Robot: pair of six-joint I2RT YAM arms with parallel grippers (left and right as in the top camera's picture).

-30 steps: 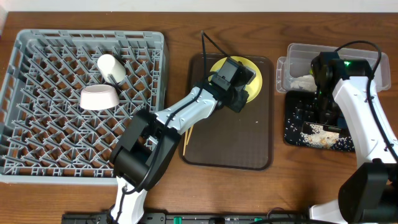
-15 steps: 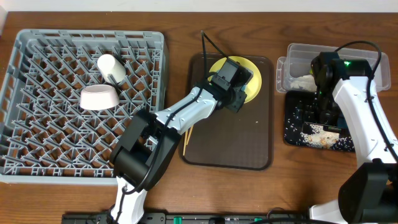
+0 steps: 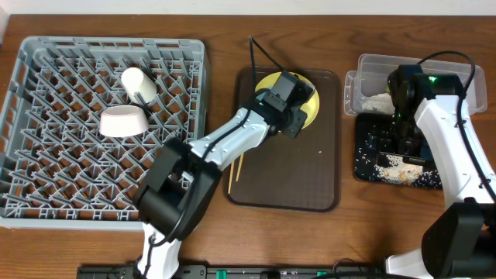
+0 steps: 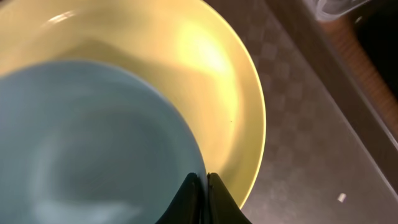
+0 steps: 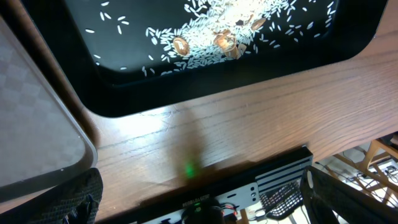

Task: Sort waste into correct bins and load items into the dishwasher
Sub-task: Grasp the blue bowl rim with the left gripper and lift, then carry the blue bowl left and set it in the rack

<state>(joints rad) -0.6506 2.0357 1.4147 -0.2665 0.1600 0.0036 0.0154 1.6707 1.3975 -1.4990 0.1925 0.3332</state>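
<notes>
The left arm reaches across to the brown tray (image 3: 294, 178) in the middle of the table (image 3: 225, 31). There the left gripper (image 4: 202, 180) is pinched tight on the rim of the blue bowl (image 4: 93, 143), which sits on the yellow plate (image 4: 217, 62) at the tray's upper end. Two chopsticks lie at the tray's lower left edge, just beside the arm. Over on the left the grey rack (image 3: 108, 45) holds the white cup (image 3: 136, 81) and, just below it, the pink bowl (image 3: 122, 122). At the right of the frame the right gripper (image 5: 199, 190) hangs above the table with its jaws spread wide and nothing in them, over the black tray (image 5: 124, 93), which has rice (image 5: 211, 31) scattered in it. The clear tub (image 3: 372, 66) stands just above that tray, touching it.
</notes>
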